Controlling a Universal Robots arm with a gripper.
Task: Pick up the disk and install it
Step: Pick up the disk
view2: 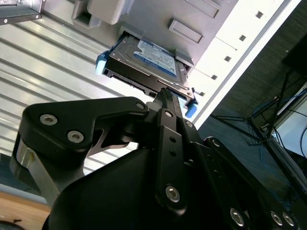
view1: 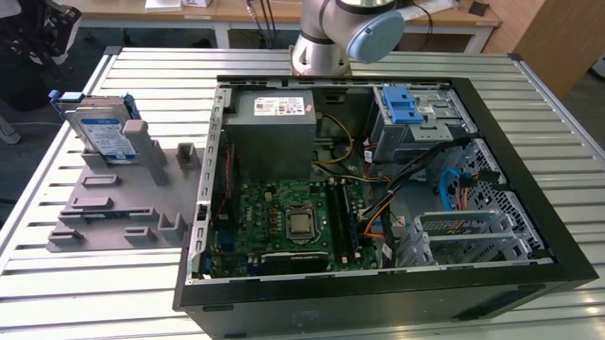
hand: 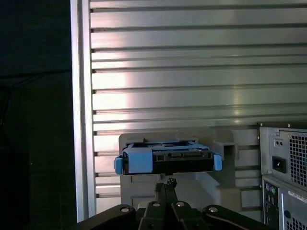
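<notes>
Right up against the lens in the second wrist view is the tool (view2: 165, 96): black linkage, fingers pinched together with nothing between them. Dead ahead of the tips sits the disk (view2: 148, 60), label showing, propped in a grey holder (view2: 158, 14) on the slatted desk (view2: 48, 52).

First wrist view: the tool (hand: 165, 184) lines up on the middle of the disk (hand: 165, 160), whose long edge runs crosswise to the fingers. It looks close, but I can't tell if it's touching.

Exterior view: the disk (view1: 104, 131) stands on edge in the holder (view1: 113, 205) toward the exterior view's upper left, well apart from the open computer case (view1: 378, 297).
</notes>
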